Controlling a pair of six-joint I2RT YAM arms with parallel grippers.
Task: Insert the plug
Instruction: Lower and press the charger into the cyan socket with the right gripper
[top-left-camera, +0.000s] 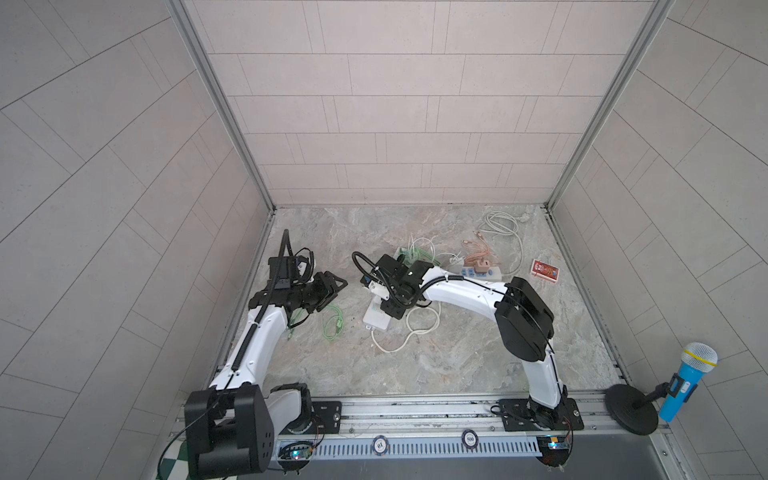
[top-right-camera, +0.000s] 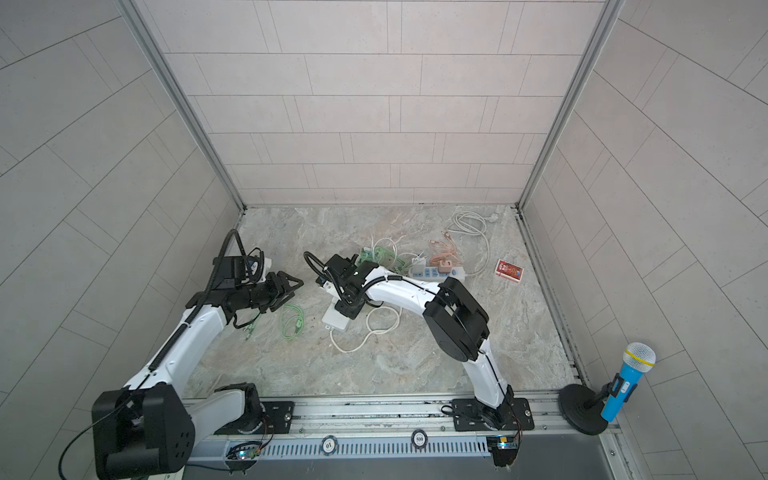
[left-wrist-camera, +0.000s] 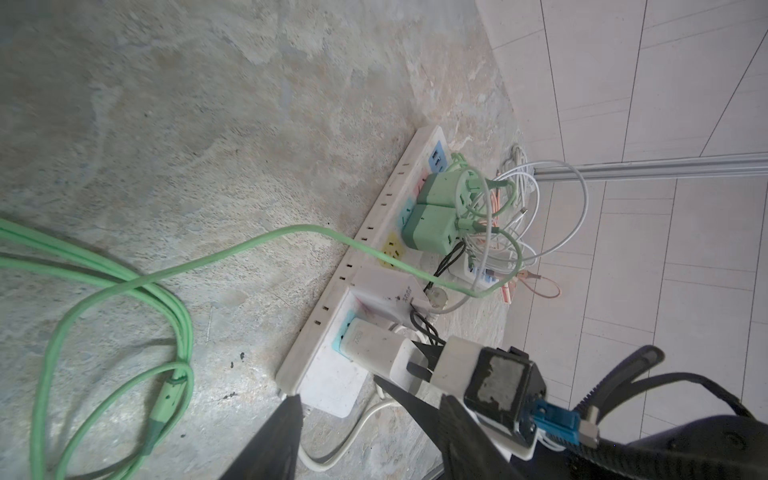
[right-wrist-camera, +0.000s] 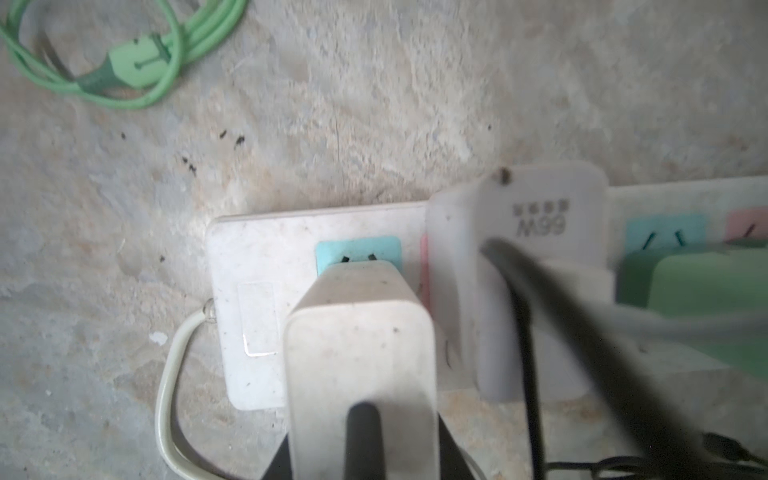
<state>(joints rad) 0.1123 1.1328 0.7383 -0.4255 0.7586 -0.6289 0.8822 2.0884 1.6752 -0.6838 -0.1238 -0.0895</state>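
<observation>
**Plug held tilted at the end socket, tight on one side**

Nearest the arms, the stone table (top-left-camera: 436, 357) lies bare, so there is plenty of room to draw back that way. The strip's white cord (right-wrist-camera: 162, 399) loops out across it from the strip's near end.

The right gripper (right-wrist-camera: 361, 453) is clamped on the plug (right-wrist-camera: 357, 332), a small white charger block, gripping its flat sides at the back end. The plug's nose sits at the blue socket (right-wrist-camera: 357, 249), the last one at the near end of the power strip (right-wrist-camera: 257, 266). It leans rather than stands square, and I cannot tell whether the pins are in. The plug looks light, hard and smooth. It would likely twist in the fingers if pushed off-line, so a hold on the broad faces and a straight push suit it. The strip looks light too and may slide or tip under the push.

The left gripper (top-left-camera: 334, 289) hangs off to the left, fingers apart and empty, well placed to steady the strip. A loose green cable (top-left-camera: 332, 324) lies on the table near it.

Just beyond the plug, a bigger white charger (right-wrist-camera: 540, 249) stands in the next socket, nearly touching it, so room is tight on that side. Farther along come two green chargers (left-wrist-camera: 428, 226), then a tangle of cords (top-left-camera: 424, 249) and a second strip (top-left-camera: 494, 273). A red box (top-left-camera: 545, 270) lies far to the right, clear of the work.
</observation>
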